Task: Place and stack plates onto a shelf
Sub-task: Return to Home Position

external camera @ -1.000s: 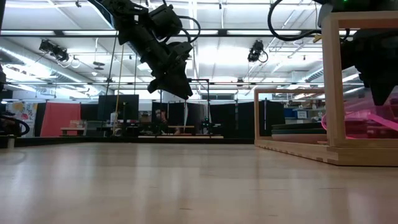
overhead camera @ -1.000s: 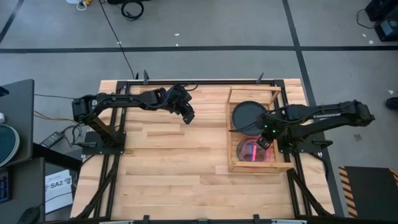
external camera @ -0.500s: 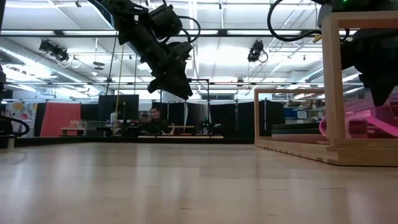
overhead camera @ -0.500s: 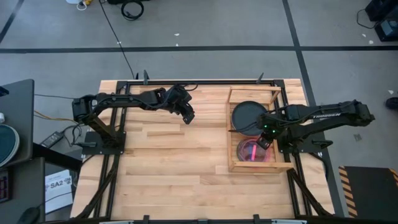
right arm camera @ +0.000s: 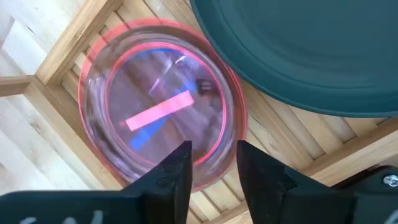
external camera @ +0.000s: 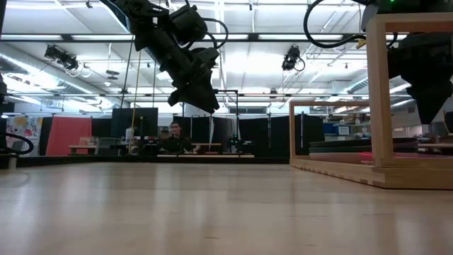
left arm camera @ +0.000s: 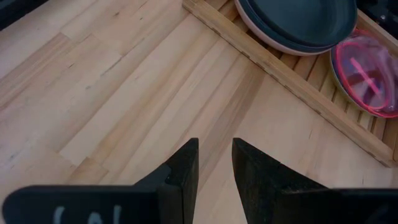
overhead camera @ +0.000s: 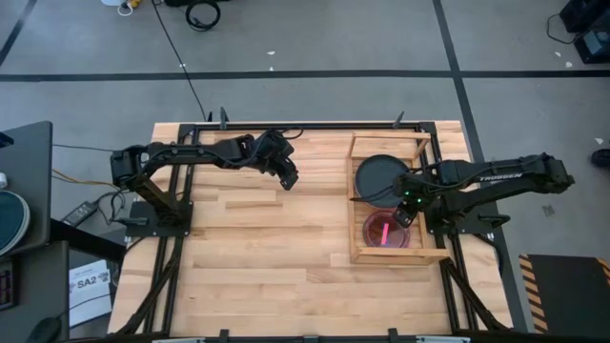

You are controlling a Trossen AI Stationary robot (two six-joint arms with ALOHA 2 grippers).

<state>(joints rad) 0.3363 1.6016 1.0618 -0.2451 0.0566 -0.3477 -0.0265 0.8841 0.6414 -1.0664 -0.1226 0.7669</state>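
The light-wood shelf (overhead camera: 355, 255) stands on the table's right half. A dark teal plate (overhead camera: 379, 176) lies on its far part, on top of a pale pink one (left arm camera: 273, 45). A translucent red-pink plate (right arm camera: 155, 112) lies flat on the slats of the near part, and blue shows through it. My right gripper (right arm camera: 214, 152) hangs open just above this plate's edge, next to the teal plate (right arm camera: 298, 56). My left gripper (overhead camera: 289, 177) waits high over the table's far middle, with a narrow gap between its fingers (left arm camera: 186, 168).
The shelf's raised rails and corner post (external camera: 379, 92) stand around my right gripper (external camera: 428, 106). Bare tabletop (overhead camera: 276, 248) stretches left of the shelf, under my left gripper (external camera: 205, 99). A person sits in the room far beyond the table.
The red-pink plate stood tilted at my right gripper, with one edge raised. It has come free and dropped flat onto the shelf's near part. Both arms have stayed in place.
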